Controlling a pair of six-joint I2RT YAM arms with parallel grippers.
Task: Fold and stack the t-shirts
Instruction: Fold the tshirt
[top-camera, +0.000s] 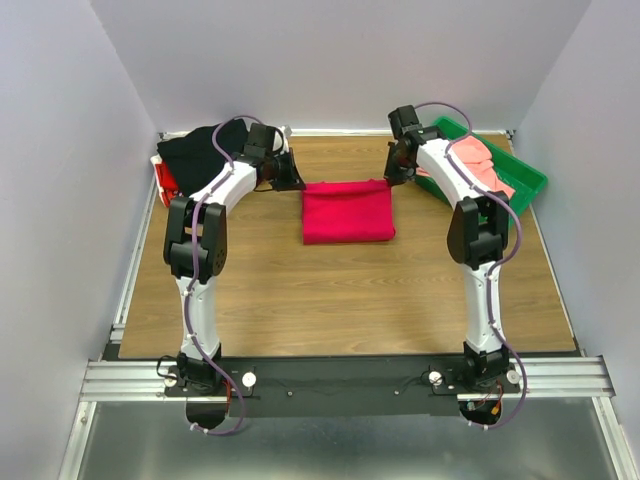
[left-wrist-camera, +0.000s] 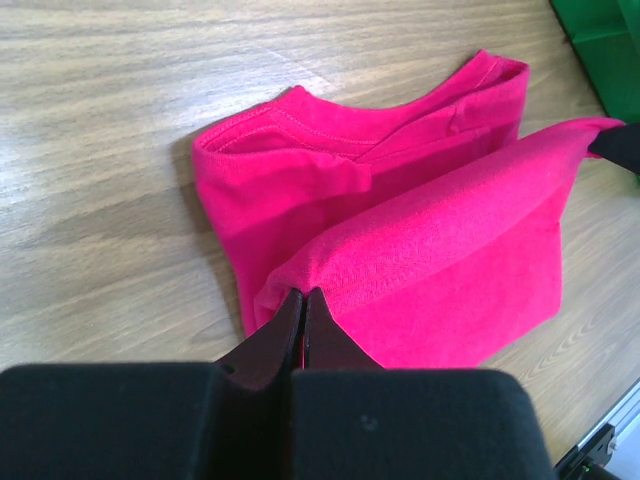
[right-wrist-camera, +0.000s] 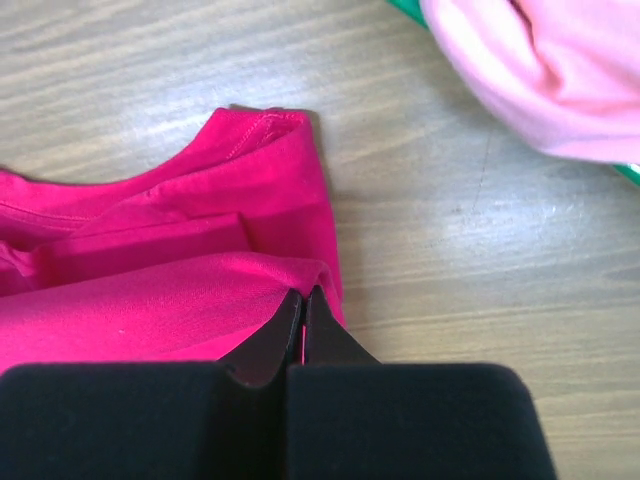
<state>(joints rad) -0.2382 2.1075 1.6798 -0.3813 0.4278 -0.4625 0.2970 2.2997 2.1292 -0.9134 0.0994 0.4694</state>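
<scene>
**Top external view.** The crimson t-shirt (top-camera: 348, 212) is recorded as a compact rectangle on the counter (top-camera: 350, 300), a little toward 12 o'clock from centre. The left tool (top-camera: 297, 184) is placed at its 10 o'clock corner and the right tool (top-camera: 392, 179) at its 2 o'clock corner. The black t-shirt (top-camera: 200, 150) is heaped at the counter's 10 o'clock. The salmon-pink t-shirt (top-camera: 478, 160) is held in the green tray (top-camera: 528, 186) at 2 o'clock.

**Left wrist view.** The left tool is clenched on one corner of a raised crimson layer. That layer is stretched toward 2 o'clock, where a dark tip, presumably the other tool, is seen at its far corner. The collar (left-wrist-camera: 330, 135) is laid flat on the counter at 12 o'clock, beyond the raised layer.

**Right wrist view.** The right tool is clenched on the matching corner, and a thin line of crimson is seen between the jaws. The collar is found at 10 o'clock, the salmon-pink cloth at 1 o'clock.

**Step in hand (judged).** A fold of the crimson t-shirt is under way, with the doubled layer held over the collar end. No stack is begun, and the other two shirts are unfolded.

**Next move (judged).** The held edge is to be lowered level with the collar end, both corners kept even, and then let go together so that no skew is set in.
</scene>
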